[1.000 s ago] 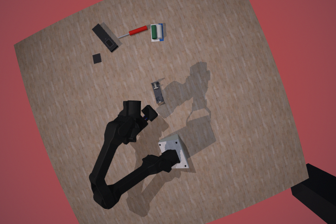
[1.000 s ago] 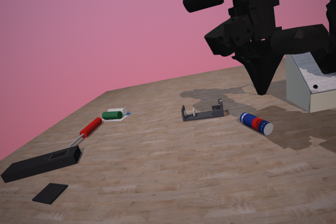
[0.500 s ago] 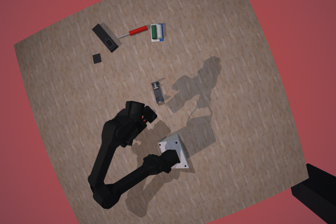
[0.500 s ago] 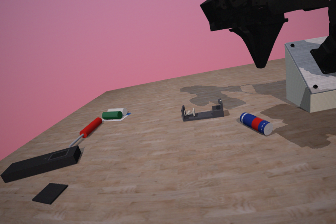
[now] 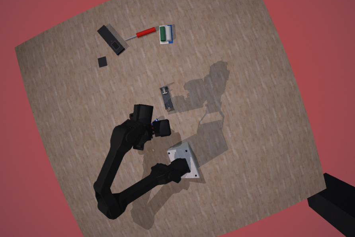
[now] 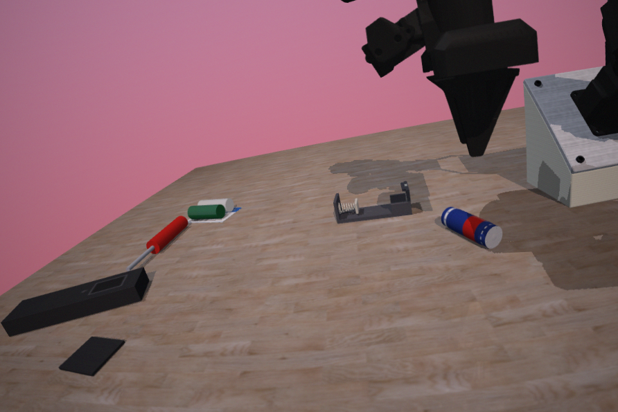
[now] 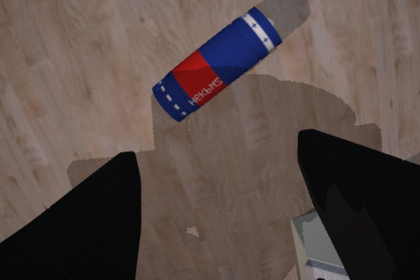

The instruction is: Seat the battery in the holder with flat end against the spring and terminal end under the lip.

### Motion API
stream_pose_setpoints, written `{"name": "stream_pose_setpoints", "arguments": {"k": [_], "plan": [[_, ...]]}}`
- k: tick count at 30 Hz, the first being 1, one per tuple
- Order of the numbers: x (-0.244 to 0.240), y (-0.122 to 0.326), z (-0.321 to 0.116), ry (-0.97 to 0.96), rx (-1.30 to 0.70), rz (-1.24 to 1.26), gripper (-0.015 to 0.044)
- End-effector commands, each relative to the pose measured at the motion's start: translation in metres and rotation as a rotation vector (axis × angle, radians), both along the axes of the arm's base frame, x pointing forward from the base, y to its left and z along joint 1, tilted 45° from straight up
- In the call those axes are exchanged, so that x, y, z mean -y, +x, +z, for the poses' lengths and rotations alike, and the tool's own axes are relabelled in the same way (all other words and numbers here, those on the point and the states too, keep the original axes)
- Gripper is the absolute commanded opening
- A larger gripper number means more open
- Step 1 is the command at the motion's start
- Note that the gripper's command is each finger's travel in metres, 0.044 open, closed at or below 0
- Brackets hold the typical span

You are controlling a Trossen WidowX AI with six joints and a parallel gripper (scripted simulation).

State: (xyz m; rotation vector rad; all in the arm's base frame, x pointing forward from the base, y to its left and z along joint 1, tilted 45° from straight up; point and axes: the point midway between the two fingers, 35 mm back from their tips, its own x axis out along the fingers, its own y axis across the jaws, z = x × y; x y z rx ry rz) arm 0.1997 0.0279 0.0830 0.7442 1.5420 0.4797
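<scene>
The blue and red battery [image 6: 470, 227] [image 7: 218, 64] lies on its side on the table, outside the holder, its flat end facing the exterior camera and its terminal end away from it. The arm hides most of it in the top view. The dark holder [image 5: 167, 99] [image 6: 374, 212] stands empty, its spring [image 5: 164, 90] [image 6: 347, 206] at the end far from the battery and its raised lip [image 6: 405, 186] at the near end. My gripper [image 6: 470, 147] [image 7: 218, 156] is open and empty, pointing down above the table, with the battery ahead of the fingertips in the wrist view.
The arm's pale wedge base [image 5: 193, 168] [image 6: 549, 163] stands behind the battery. Farther off lie a red screwdriver [image 5: 146, 32] [image 6: 168, 234], a black box [image 5: 107, 37] [image 6: 59, 305], a thin black square [image 5: 102, 61] [image 6: 92, 355] and a tray with green [image 5: 162, 34] [image 6: 206, 211] and white cylinders.
</scene>
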Motion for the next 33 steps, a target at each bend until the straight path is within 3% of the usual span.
{"name": "stream_pose_setpoints", "arguments": {"k": [1,7,33], "plan": [[-0.014,0.002,-0.024,0.010,-0.422,-0.423,0.0240],[-0.023,0.003,-0.038,0.013,-0.698,-0.700,0.0240],[-0.032,0.004,-0.048,0.011,-0.697,-0.701,0.0240]]}}
